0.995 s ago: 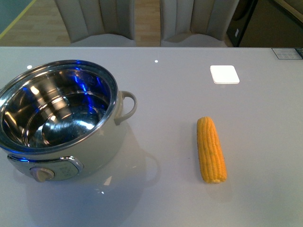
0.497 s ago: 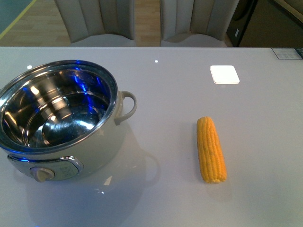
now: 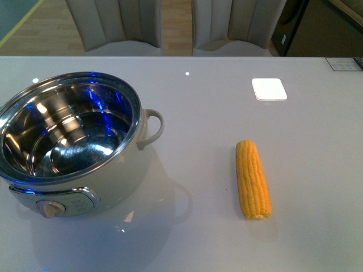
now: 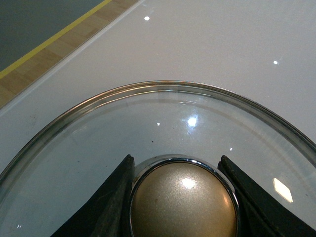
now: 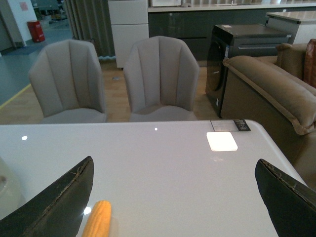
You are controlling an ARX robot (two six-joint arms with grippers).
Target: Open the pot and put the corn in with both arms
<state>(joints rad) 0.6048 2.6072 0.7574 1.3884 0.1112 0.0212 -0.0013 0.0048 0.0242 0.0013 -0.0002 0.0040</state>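
The cream-white pot (image 3: 74, 148) stands uncovered at the table's left in the front view, its steel inside bare, loop handle to the right and control knob facing me. The yellow corn (image 3: 253, 179) lies lengthwise right of the pot; its tip (image 5: 97, 219) shows in the right wrist view. Neither arm appears in the front view. My left gripper (image 4: 180, 197) is shut on the gold knob of the glass pot lid (image 4: 163, 133), held over the white table near its edge. My right gripper (image 5: 177, 197) is open above the table, with the corn beside its left finger.
A white square pad (image 3: 269, 89) lies at the table's back right. Two grey chairs (image 5: 160, 79) stand behind the table. A brown sofa (image 5: 276, 98) stands to the right, beyond the table edge. Wooden floor with a yellow line (image 4: 54, 37) runs past the table's edge.
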